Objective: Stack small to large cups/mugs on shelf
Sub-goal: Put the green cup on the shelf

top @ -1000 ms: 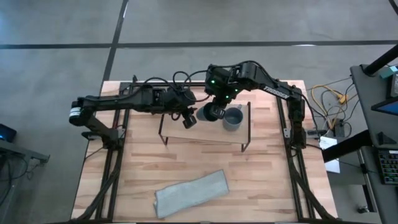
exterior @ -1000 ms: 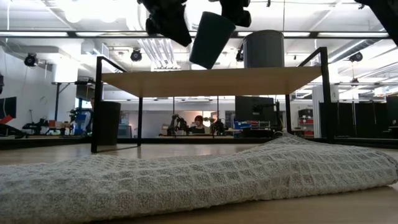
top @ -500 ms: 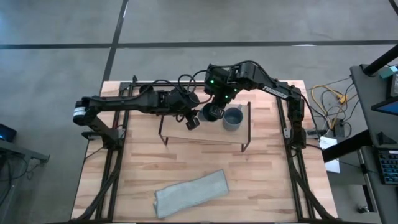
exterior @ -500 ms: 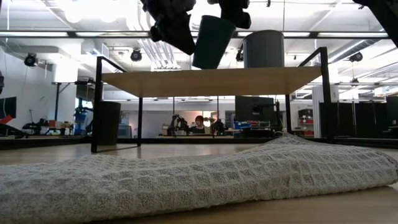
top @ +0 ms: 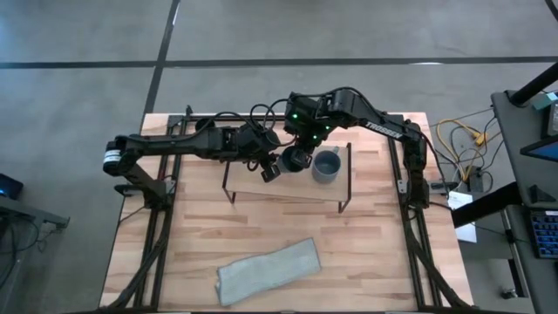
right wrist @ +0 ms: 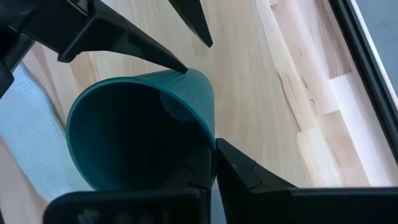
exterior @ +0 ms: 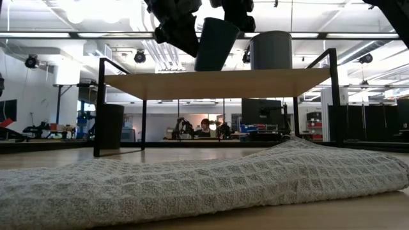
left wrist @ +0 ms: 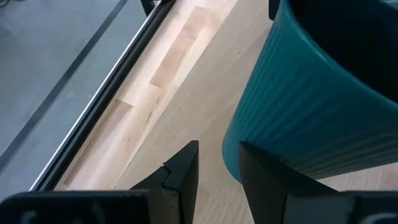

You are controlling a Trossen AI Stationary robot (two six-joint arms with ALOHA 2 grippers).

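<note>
My right gripper [top: 302, 150] is shut on the dark teal-green cup [top: 296, 160], tilted just above the shelf [top: 261, 186]; the cup also shows in the low view [exterior: 214, 43]. The grey-blue mug [top: 327, 166] stands upright on the shelf's board beside it, also in the low view [exterior: 270, 50]. My left gripper [top: 271, 167] is open, its fingers close to the cup's base end [left wrist: 233, 158]. One fingertip [right wrist: 181, 68] is at the cup's wall; I cannot tell whether it touches. A dark cup-like shape [exterior: 110, 126] stands on the table beyond the shelf. My right gripper holds the teal cup by its rim [right wrist: 210, 140], one finger inside the cup and one outside on the wall. The fingers come from above. The cup hangs tilted below them, mouth up, its base [exterior: 204, 67] just over the shelf board.
A grey waffle cloth [top: 267, 270] lies on the table near its front edge and fills the foreground of the low view [exterior: 211, 182]. The shelf's black wire legs [exterior: 100, 108] stand at its corners. Bare board [top: 253, 187] lies left of the cups.
My left gripper has stayed close to the teal cup's base. My right gripper has shifted slightly left and brought the cup a little lower and more upright over the shelf. The mug has stayed where it was.
</note>
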